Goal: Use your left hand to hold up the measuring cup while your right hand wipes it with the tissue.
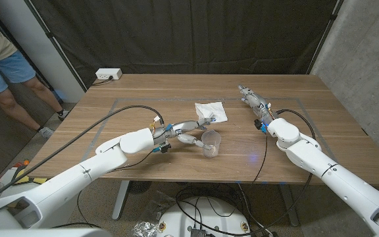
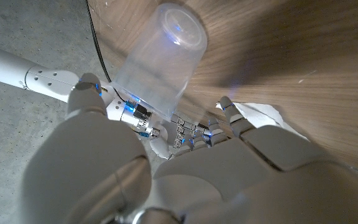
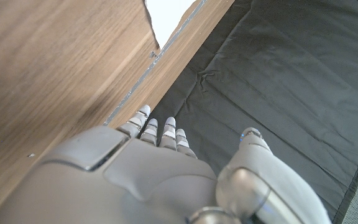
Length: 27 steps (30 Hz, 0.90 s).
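The wooden table, brown with a faint taped rectangle marked on its top, is bounded behind by a black curtain and on the robot's right by a grey concrete wall. A white power strip is placed at the far edge, and a person is seen standing beyond the robot's left corner.

The left hand is positioned at the table's centre, just beside the clear plastic measuring cup, which stands upright on the surface toward the robot's right of that hand. In the left wrist view the fingers are seen spread on either side of the cup; whether they already touch its wall cannot be told. The cup's long axis is vertical, so a sideways closing of the fingers is judged to be required.

The crumpled white tissue lies just beyond the cup. The right hand is held well apart from both, fingers extended together and empty. The tissue is judged nearer to the left hand, so an inward reach by the right arm is called for.
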{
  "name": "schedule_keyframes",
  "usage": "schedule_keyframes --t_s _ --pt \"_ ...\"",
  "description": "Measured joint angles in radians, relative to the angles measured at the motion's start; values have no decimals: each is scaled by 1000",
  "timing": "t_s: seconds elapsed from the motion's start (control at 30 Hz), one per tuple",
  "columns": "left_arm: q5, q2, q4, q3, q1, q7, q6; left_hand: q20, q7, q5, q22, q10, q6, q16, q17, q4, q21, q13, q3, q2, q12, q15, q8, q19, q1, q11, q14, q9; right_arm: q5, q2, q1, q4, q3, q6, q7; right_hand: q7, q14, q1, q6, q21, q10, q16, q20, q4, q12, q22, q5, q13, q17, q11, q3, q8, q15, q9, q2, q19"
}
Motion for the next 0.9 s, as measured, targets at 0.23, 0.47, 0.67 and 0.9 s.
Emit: schedule_keyframes --t_s 0.23,0.47,0.67,0.9 --pt "-28 -48 63 25 -18 -8 -23 -23 -9 0 0 8 3 0 -3 4 4 -3 -4 6 14 -25 15 23 31 -18 26 0 2 0 1 6 1 8 5 0 0 0 0 0 0 0 0 0 0 0 0 0 0 0 0 0 0 0 0 0" --pt "-50 -80 97 43 -33 -23 -46 -41 -31 0 0 90 3 5 -5 7 16 -6 -7 30 29 -76 43 81 95 -58 106 0 4 0 1 10 3 13 6 0 0 0 0 0 0 0 0 0 0 0 0 0 0 0 0 0 0 0 0 0" --pt "-72 -99 117 51 -38 -28 -61 -55 -69 -53 3 240 148 23 -5 12 49 -7 5 75 47 -84 99 181 205 -99 269 0 5 1 -1 12 4 16 6 0 0 0 0 -3 0 0 0 -3 0 0 0 0 0 0 -3 0 0 0 0 0" --pt "-56 -106 118 49 -28 5 -65 -86 -93 -150 12 457 351 54 -2 23 108 -7 32 124 69 -91 174 299 295 -137 516 -5 6 1 -3 13 5 18 5 0 0 0 0 -7 0 0 0 -4 0 0 0 0 0 0 -4 0 0 0 0 0"
